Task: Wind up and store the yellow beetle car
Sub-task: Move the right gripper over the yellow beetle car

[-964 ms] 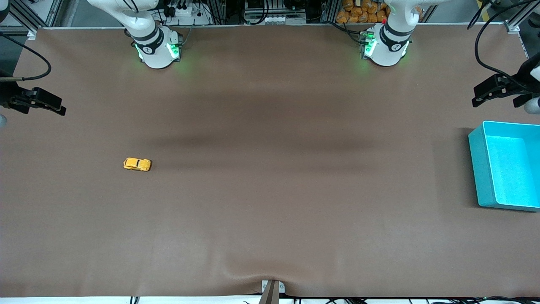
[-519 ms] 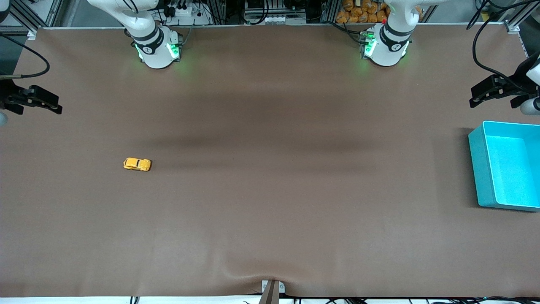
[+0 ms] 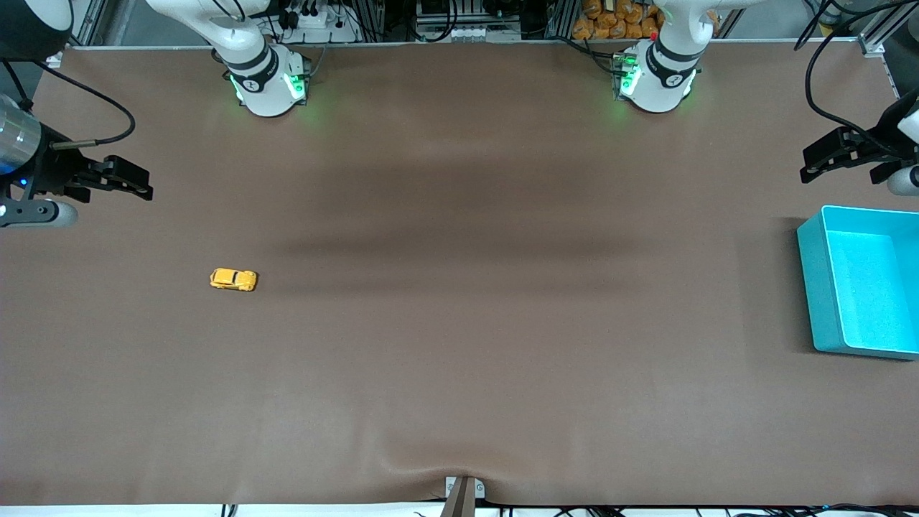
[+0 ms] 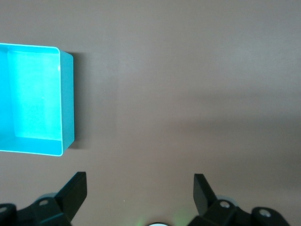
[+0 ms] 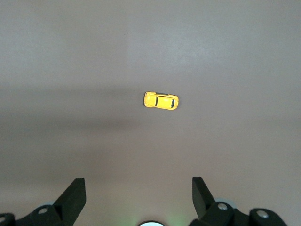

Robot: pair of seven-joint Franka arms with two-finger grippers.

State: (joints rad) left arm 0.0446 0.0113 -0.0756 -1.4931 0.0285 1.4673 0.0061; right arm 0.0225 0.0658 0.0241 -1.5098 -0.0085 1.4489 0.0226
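Note:
The yellow beetle car (image 3: 233, 279) stands on its wheels on the brown table toward the right arm's end; it also shows in the right wrist view (image 5: 161, 100). My right gripper (image 3: 136, 185) is open and empty, up in the air over the table's edge at that end, apart from the car; its fingertips (image 5: 77, 190) frame bare table. My left gripper (image 3: 815, 164) is open and empty over the table beside the teal bin (image 3: 811, 280), which also shows in the left wrist view (image 4: 67, 103). The bin is empty.
The brown mat (image 3: 459, 323) covers the whole table and has a small ripple at its edge nearest the front camera. The two arm bases (image 3: 267, 82) stand along the table's edge farthest from that camera.
My right gripper has moved inward over the table toward the car. The left gripper and the car have barely moved.

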